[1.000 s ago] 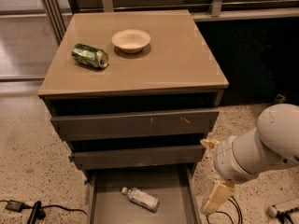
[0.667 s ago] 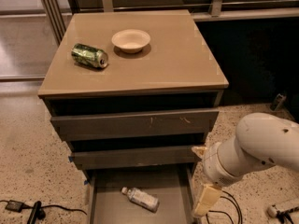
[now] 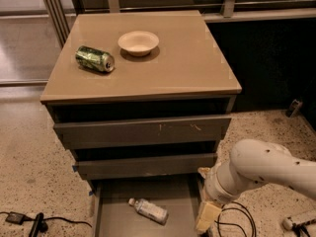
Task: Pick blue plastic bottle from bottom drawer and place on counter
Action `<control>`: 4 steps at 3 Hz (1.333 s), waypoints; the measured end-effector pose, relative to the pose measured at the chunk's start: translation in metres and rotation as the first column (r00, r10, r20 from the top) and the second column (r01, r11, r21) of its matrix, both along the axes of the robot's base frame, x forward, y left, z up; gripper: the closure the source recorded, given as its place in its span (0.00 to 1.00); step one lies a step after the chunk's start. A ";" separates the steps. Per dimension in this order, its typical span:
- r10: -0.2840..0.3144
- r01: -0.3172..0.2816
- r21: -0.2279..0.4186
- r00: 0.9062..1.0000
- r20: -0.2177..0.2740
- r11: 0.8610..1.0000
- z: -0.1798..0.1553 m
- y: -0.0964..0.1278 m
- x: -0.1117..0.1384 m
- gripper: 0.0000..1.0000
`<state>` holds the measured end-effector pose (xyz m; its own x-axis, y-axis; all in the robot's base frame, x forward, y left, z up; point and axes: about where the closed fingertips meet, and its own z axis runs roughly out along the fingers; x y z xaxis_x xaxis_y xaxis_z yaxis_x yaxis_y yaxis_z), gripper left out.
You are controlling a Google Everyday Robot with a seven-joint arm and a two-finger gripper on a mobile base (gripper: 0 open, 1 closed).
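Cream claw (image 3: 207,216) beside bottom drawer (image 3: 177,201), partly cut off, grip unreadable, blue plastic bottle (image 3: 149,210) inside

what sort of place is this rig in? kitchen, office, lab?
Probably an indoor lab or office test area, not a home kitchen: speckled hard floor, loose cables on it, a lone grey drawer cabinet as prop. The gripper hangs low beside the bottom drawer.

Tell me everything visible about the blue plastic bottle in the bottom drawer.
The blue plastic bottle is small and clear-looking, with a white cap and a pale label. It lies on its side on the grey floor of the open bottom drawer, cap pointing back-left, touching only that floor. The gripper hangs to its right, by the drawer's right wall, apart from it.
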<state>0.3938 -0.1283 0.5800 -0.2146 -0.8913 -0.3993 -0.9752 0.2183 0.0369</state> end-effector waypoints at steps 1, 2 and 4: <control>-0.041 0.041 0.037 0.999 -0.010 0.998 -0.039 0.004 -0.002 0.00; -0.087 0.085 0.132 0.996 0.013 0.988 -0.064 0.013 0.009 0.00; -0.088 0.039 0.323 0.986 0.141 0.946 -0.084 0.022 0.054 0.00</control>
